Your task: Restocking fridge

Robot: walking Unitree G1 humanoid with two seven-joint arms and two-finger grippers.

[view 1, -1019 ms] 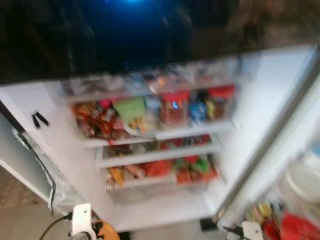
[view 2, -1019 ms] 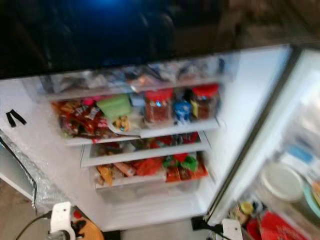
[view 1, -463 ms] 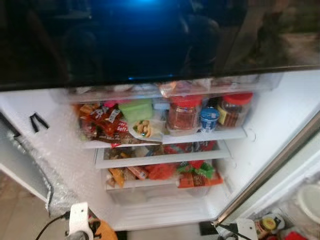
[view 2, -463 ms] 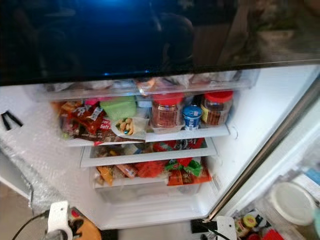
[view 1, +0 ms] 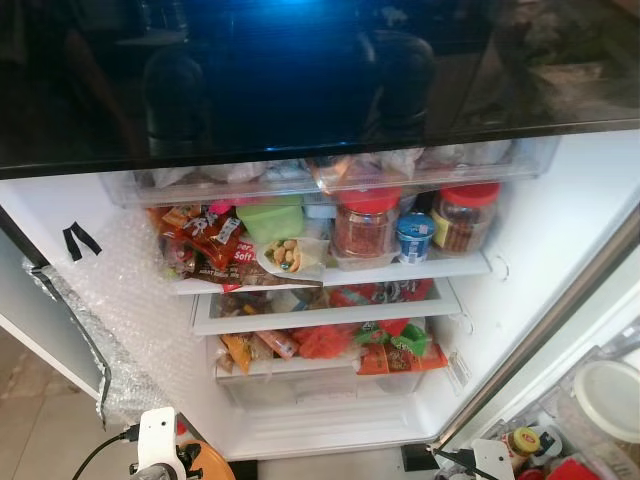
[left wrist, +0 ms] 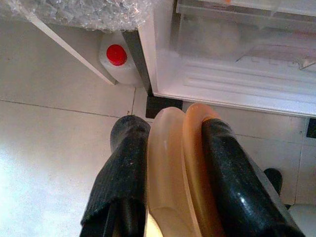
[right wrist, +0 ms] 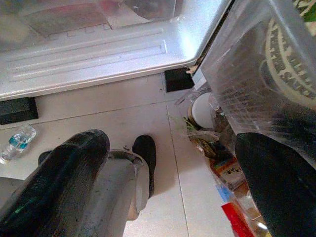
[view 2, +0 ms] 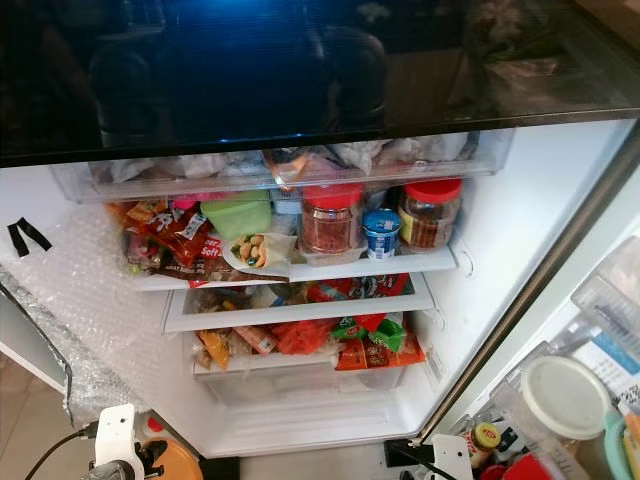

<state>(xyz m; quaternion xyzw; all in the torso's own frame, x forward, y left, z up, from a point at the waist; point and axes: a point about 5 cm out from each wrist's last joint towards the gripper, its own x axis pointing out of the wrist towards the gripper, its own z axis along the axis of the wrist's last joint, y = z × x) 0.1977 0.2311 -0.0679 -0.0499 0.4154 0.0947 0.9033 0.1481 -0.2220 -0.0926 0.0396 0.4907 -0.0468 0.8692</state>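
My left gripper (left wrist: 170,148) is closed on an orange lid (left wrist: 185,173), a flat round piece held on edge between both black fingers (left wrist: 121,168). It hangs low over the tile floor (left wrist: 54,148), just in front of the fridge (view 1: 540,230). Beside the fridge's bottom corner stands a white jug (left wrist: 118,64) with a red cap.

My right gripper (right wrist: 168,187) hangs open and holds nothing, also low before the fridge, next to the clear door bins (right wrist: 256,69). A small water bottle (right wrist: 15,142) lies on the floor near the fridge base.

The fridge stands open before me. Its upper shelf holds two red-capped jars (view 1: 365,225), a blue cup (view 1: 415,238), a green box (view 1: 272,218) and snack packets (view 1: 205,240). The shelves below hold more packets (view 1: 320,340). Bubble wrap (view 1: 130,320) covers the fridge's left wall. The door bin holds a white-lidded tub (view 2: 565,395).
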